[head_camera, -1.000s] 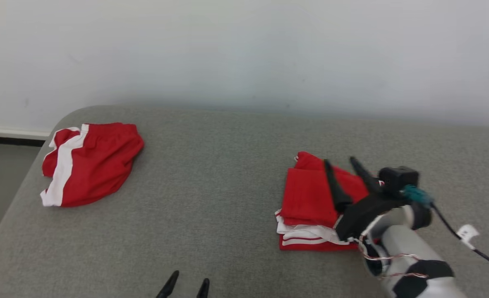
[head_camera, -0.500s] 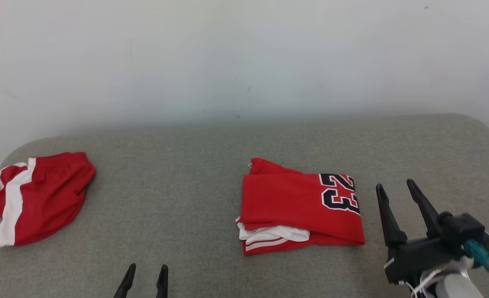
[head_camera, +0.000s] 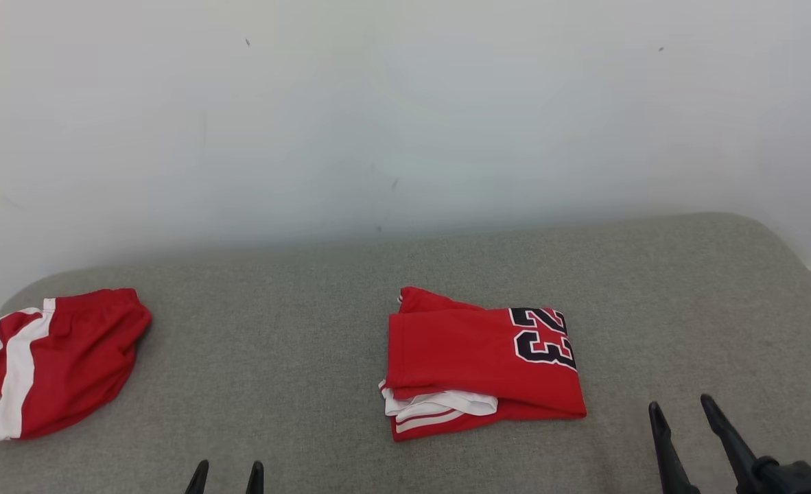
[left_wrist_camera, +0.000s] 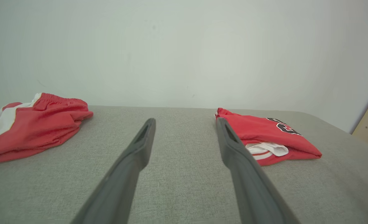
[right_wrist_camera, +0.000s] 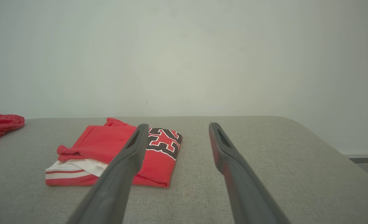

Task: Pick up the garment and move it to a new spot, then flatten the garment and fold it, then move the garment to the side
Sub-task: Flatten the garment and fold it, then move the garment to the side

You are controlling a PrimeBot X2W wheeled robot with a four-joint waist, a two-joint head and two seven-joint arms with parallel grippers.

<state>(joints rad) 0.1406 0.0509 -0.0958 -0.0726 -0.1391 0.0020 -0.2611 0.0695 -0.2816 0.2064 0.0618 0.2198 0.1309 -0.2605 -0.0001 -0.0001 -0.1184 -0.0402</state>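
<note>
While the left hand (head_camera: 229,472) and the right hand (head_camera: 680,406) are hanging released and empty over the near edge of the grey counter (head_camera: 296,384), the folded red garment (head_camera: 477,360) is lying just right of its middle, and crumpled red shorts (head_camera: 62,360) are sitting at its left edge

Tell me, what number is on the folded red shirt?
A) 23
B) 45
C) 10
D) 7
A: the folded red jersey on the grey surface has a black 23 with white outlines printed near its right end.
</note>
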